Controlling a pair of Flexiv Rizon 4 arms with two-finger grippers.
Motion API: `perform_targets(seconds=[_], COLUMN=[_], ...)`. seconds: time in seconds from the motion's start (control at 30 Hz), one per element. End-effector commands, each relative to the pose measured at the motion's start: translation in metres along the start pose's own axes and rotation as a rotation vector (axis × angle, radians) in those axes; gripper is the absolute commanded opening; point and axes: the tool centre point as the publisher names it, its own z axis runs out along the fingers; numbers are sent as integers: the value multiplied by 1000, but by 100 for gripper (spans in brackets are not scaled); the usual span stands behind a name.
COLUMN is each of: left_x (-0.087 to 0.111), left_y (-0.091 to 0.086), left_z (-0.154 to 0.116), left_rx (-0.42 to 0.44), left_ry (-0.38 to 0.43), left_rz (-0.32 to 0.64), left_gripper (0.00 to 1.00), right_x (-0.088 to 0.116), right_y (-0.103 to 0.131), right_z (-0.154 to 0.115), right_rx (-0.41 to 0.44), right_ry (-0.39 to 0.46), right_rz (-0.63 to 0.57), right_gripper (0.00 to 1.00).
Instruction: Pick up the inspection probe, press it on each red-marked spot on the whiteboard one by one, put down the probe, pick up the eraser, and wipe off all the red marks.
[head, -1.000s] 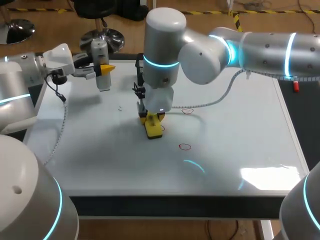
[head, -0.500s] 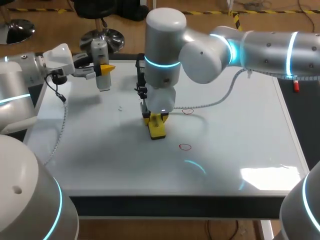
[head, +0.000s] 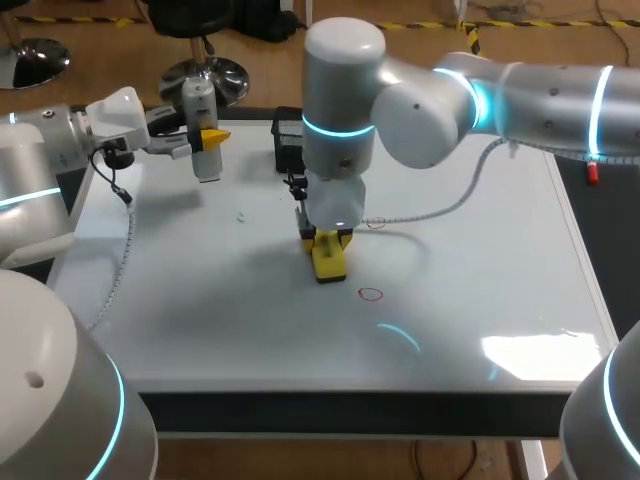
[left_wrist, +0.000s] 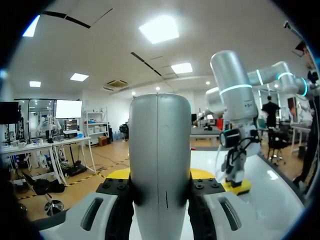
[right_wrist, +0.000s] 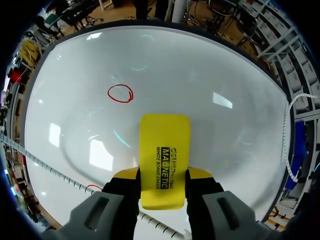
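Observation:
The whiteboard (head: 480, 260) covers the table. My right gripper (head: 328, 245) points down over its middle, shut on the yellow eraser (head: 330, 262), which rests flat on the board. One red circle (head: 371, 294) lies just front-right of the eraser, and another red mark (head: 376, 223) shows behind the gripper. In the right wrist view the eraser (right_wrist: 164, 160) sits between the fingers of the right gripper (right_wrist: 163, 175), with a red circle (right_wrist: 120, 93) ahead. My left gripper (head: 210, 137) hovers at the back left, shut on the grey probe (head: 203, 130), held upright. The probe (left_wrist: 160, 160) fills the left gripper (left_wrist: 160, 176).
A black holder (head: 288, 140) stands at the board's back edge behind my right arm. A white coiled cable (head: 430, 205) hangs from the right arm over the board. A tiny speck (head: 241, 215) lies left of the eraser.
My right gripper has slid the eraser to the right and a little toward the front, closer to the front red circle. The left arm and probe have not moved.

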Motion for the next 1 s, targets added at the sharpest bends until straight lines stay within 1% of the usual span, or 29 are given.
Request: perform_targets(seconds=[0.03, 0.4, 0.67, 0.77, 0.87, 0.9, 0.93, 0.97, 1.0], left_x=[1, 1, 1, 1, 1, 1, 1, 1, 1], left_y=[-1, -1, -1, -1, -1, -1, -1, -1, -1], left_z=[0, 0, 0, 0, 0, 0, 0, 0, 0], left_rx=[0, 0, 0, 0, 0, 0, 0, 0, 0], left_ry=[-2, -2, -2, -2, -2, -2, -2, -2, -2], left_rz=[2, 2, 2, 2, 2, 2, 2, 2, 2], left_gripper=[0, 0, 0, 0, 0, 0, 0, 0, 0], right_x=[11, 18, 23, 22, 20, 19, 18, 16, 13], right_y=[2, 6, 3, 1, -2, -3, -4, -4, -6], right_z=[31, 32, 22, 9, -9, -16, -23, -30, -38], right_rx=[0, -8, 6, 31, 46, 45, 47, 48, 60], right_ry=[-5, 3, 14, 10, 5, -29, -45, -38, -59], right_rz=[4, 6, 10, 11, 8, 7, 15, 12, 2], right_gripper=[0, 0, 0, 0, 0, 0, 0, 0, 0])
